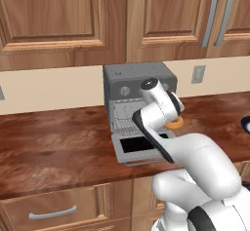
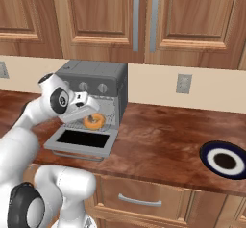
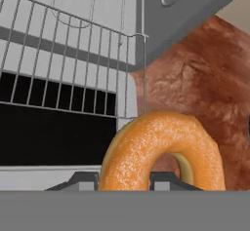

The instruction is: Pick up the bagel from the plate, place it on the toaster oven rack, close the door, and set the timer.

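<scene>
At the toaster oven's mouth, we see our gripper (image 2: 89,111) pinching the bagel (image 2: 94,121), lifted clear of the plate (image 2: 223,160) and just short of the toaster oven rack (image 3: 73,64). Placing, shutting the lowered door (image 2: 81,141) and setting the timer remain.

Even, bright rendered light; soft shadows.
</scene>
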Robot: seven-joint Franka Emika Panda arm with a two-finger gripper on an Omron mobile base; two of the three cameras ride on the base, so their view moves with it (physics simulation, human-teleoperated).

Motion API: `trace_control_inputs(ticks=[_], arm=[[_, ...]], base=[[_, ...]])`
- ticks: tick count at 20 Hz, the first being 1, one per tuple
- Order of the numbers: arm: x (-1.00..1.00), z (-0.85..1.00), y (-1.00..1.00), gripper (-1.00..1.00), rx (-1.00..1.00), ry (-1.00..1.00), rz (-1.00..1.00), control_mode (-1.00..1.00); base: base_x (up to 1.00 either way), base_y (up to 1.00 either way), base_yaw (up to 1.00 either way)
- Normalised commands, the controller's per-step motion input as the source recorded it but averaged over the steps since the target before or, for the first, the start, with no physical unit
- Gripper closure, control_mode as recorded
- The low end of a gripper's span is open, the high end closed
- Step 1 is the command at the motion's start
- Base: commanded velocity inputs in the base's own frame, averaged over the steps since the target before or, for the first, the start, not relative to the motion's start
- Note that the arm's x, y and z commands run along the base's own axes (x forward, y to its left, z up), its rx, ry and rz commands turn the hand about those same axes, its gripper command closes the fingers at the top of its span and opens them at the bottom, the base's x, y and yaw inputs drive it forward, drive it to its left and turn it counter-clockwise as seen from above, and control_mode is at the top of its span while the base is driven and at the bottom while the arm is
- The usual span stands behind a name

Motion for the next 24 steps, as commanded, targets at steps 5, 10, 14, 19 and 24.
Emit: trace_control_inputs(ticks=[5,10,14,19,24], arm=[[0.41,-0.01,0.55,1.0,0.0,0.05,0.08,-1.0],[0.33,-0.15,0.36,1.0,0.0,0.0,0.07,-1.0],[0.36,-0.28,0.2,1.0,0.0,0.01,0.05,-1.0],[0.31,-0.35,0.12,1.0,0.0,0.0,0.06,-1.0],[0.28,-0.35,0.07,1.0,0.0,0.01,0.04,-1.0]], base=[[0.0,0.0,0.0],[0.0,0.0,0.0],[0.0,0.0,0.0],[0.0,0.0,0.0],[0.0,0.0,0.0]])
